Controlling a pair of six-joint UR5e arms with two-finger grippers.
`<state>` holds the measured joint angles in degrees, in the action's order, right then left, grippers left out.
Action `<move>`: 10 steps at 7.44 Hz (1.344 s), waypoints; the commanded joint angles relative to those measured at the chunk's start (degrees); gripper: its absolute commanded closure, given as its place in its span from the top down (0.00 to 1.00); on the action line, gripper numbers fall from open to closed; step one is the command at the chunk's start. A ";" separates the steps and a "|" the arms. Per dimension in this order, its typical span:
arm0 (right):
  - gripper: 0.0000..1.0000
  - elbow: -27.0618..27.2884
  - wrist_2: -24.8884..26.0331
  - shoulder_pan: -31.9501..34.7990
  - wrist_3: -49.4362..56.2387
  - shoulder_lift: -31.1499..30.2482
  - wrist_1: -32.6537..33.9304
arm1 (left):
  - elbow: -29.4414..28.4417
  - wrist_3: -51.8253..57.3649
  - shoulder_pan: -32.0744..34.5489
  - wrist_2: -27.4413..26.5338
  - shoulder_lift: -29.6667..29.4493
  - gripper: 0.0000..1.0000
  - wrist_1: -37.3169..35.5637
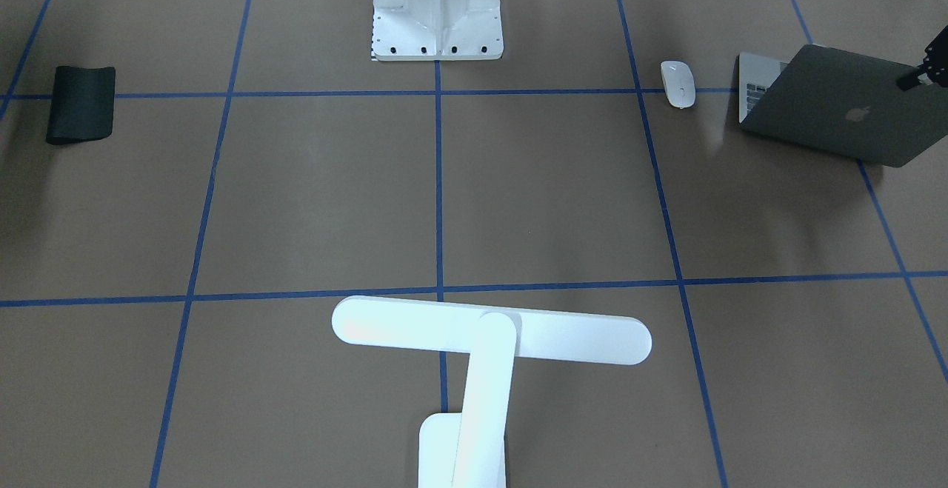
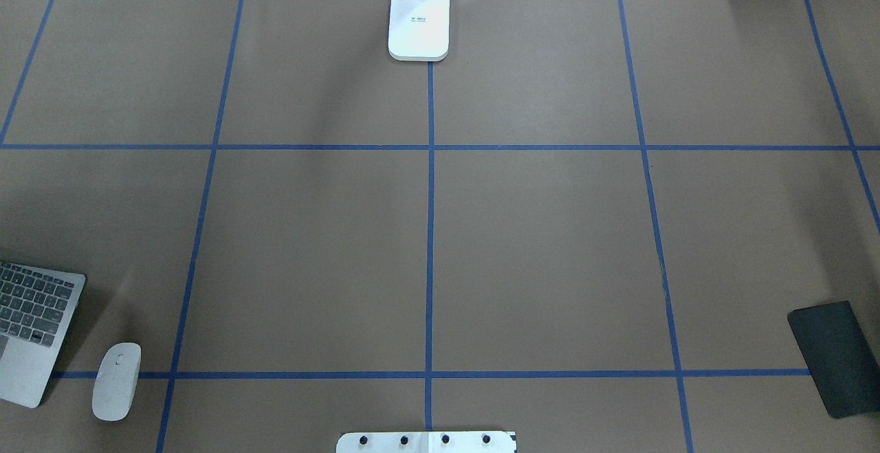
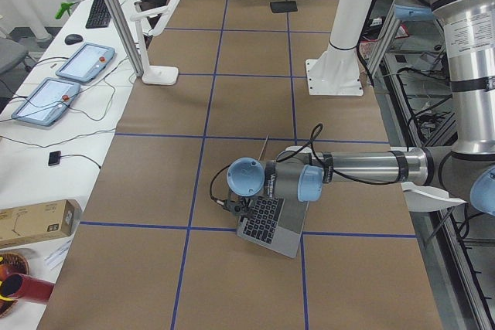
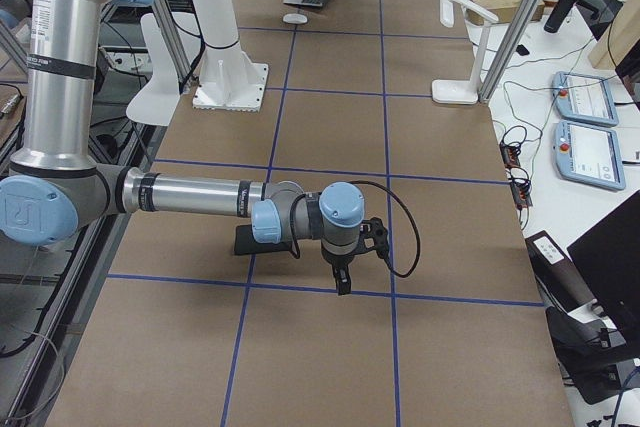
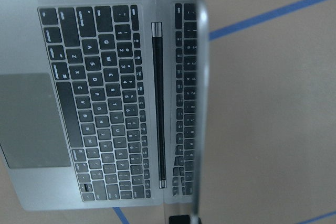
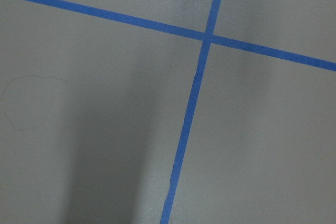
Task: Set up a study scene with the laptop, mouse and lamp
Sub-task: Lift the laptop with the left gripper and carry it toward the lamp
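Observation:
The laptop (image 1: 837,107) stands half open at my left end of the table, its apple-logo lid tilted up. Its keyboard shows in the overhead view (image 2: 31,315) and fills the left wrist view (image 5: 105,98). My left gripper (image 1: 912,79) is at the lid's free edge, one finger on each face, shut on the lid. The white mouse (image 1: 678,83) lies beside the laptop, also seen in the overhead view (image 2: 117,381). The white lamp (image 1: 489,340) stands at the far middle edge, its base in the overhead view (image 2: 419,23). My right gripper (image 4: 343,282) hangs over bare table; it is open.
A flat black mat (image 1: 81,103) lies at my right end, next to the right arm (image 4: 255,242). The white bolted pedestal (image 1: 437,7) stands at the robot's side. Blue tape lines grid the brown table (image 2: 550,247).

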<state>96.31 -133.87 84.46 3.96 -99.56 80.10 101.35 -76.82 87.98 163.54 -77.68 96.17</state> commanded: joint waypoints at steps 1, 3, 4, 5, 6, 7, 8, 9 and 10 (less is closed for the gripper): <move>1.00 0.10 -0.07 0.00 0.00 -0.63 -0.04 | -0.09 -6.38 0.00 0.20 -6.40 0.00 -0.11; 1.00 -0.07 0.10 0.00 0.00 -0.72 -0.04 | -0.53 -13.24 0.00 0.20 -13.17 0.00 -0.11; 1.00 0.01 -0.07 0.09 0.00 -1.07 0.05 | -1.23 -16.31 -0.08 0.20 -16.77 0.00 -0.11; 1.00 -0.16 -0.07 0.00 -0.09 -1.16 0.23 | -2.02 -17.74 -0.43 0.20 -20.02 0.00 -0.11; 1.00 -0.16 -0.16 0.00 -0.09 -1.51 0.31 | -1.85 -19.93 -2.70 0.12 -22.23 0.00 -0.28; 1.00 0.01 -0.68 0.09 -0.09 -2.03 0.32 | -2.03 -23.43 -4.46 -0.06 -25.56 0.00 -0.28; 1.00 0.10 -0.42 0.09 0.00 -2.30 0.14 | -2.03 -26.95 -6.48 -0.24 -28.20 0.00 -0.28; 1.00 -0.16 0.01 0.00 -0.96 -2.30 1.27 | -2.20 -30.72 -8.76 -0.41 -31.10 0.00 -0.20; 1.00 -0.25 0.89 -0.09 -0.80 -2.21 2.41 | -2.29 -35.98 -11.48 -1.63 -34.70 0.00 -0.28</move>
<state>96.21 -133.84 84.47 3.37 -101.77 81.23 99.19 -106.80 79.74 162.94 -108.07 95.93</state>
